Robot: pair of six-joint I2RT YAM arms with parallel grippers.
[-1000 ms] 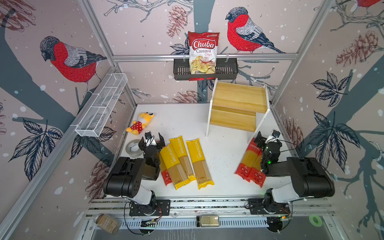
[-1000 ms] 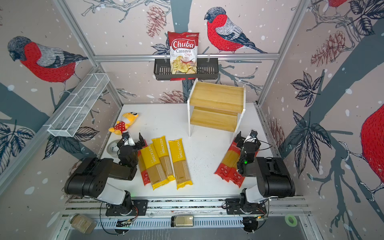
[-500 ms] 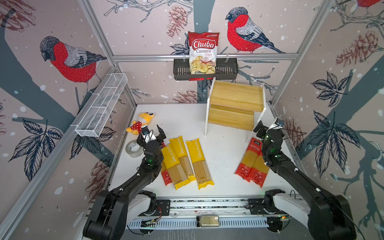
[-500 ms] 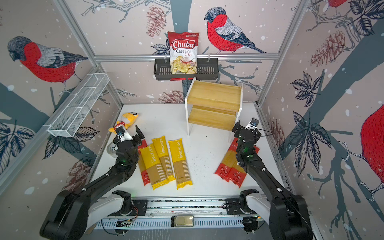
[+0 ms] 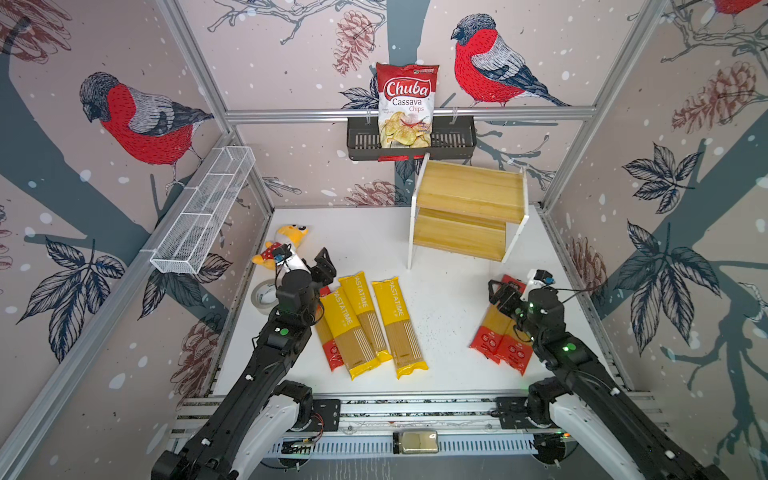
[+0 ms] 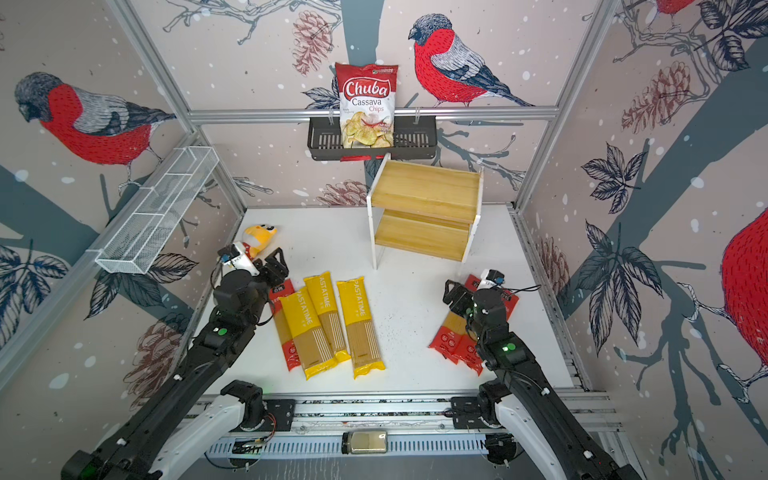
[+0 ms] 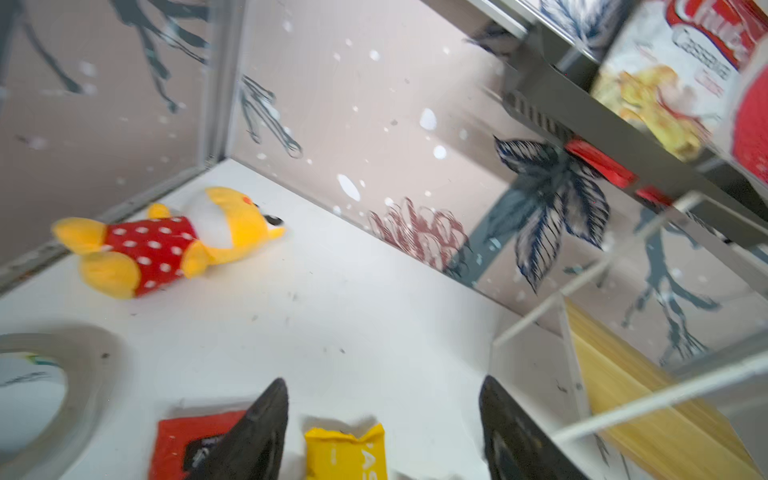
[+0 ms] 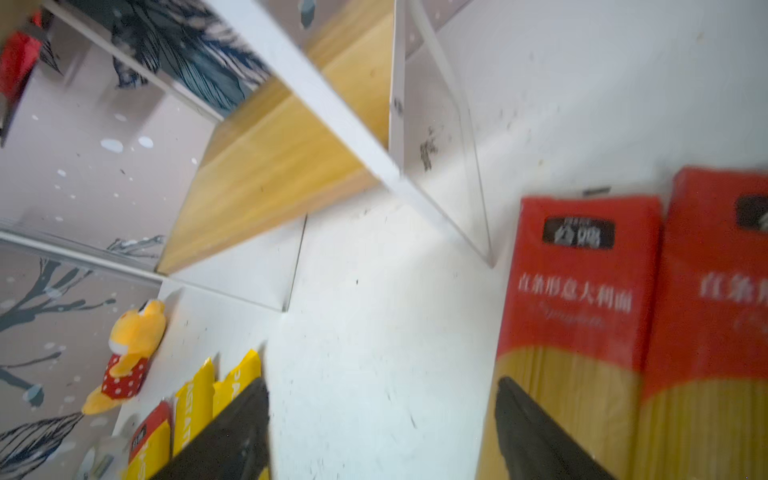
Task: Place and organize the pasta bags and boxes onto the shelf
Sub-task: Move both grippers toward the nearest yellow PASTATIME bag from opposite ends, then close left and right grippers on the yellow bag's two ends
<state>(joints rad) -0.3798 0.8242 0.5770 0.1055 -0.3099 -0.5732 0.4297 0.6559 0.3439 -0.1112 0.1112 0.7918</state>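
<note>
Lower left in both top views: left gripper point(image 5: 323, 267), spread open and grasping nothing. Hangs over the upper ends of the yellow packets point(image 5: 361, 307) and of the red-ended packet point(image 5: 336, 355) tucked under their left edge. From the left wrist view, one yellow end between the fingers point(image 7: 266, 419), the red end beneath one of them; contact hard to tell. Lower right: right gripper point(image 5: 498, 291), likewise released and empty, above the upper ends of the two red-ended packets point(image 5: 492, 328) lying side by side on the white table point(image 5: 449, 299). Upper centre-right: the shelf point(image 5: 469, 193), its front right corner close to the right-hand packets, white side panels toward them. Directly above its top board, black basket point(image 5: 453, 139) with chips bag point(image 5: 407, 104). Beside the left gripper: plush toy point(image 5: 292, 233) just above, tape roll point(image 5: 257, 296) to the left.
</note>
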